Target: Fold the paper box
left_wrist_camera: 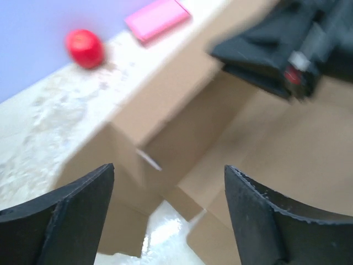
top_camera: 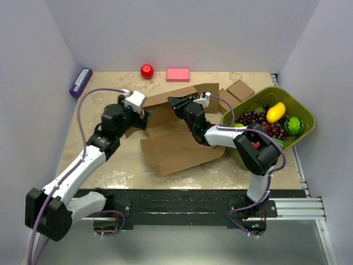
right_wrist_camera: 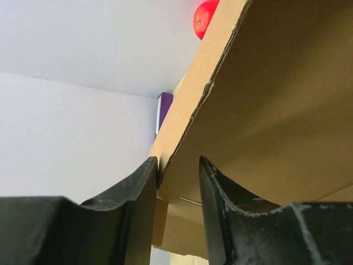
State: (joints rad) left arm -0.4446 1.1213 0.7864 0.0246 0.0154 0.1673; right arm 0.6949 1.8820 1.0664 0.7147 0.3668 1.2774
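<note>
there, paper box (right_wrist_camera: 265, 110) between right jaws

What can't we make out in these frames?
- Right wrist: a flap of the paper box fills most of the view. Whether the right gripper actually pinches it is unclear.
- Left wrist: motion blur smears the box's fold lines beyond the open left gripper.
- Top external: both grippers cover the raised flaps where they work, so the fold state there is hidden.
</note>
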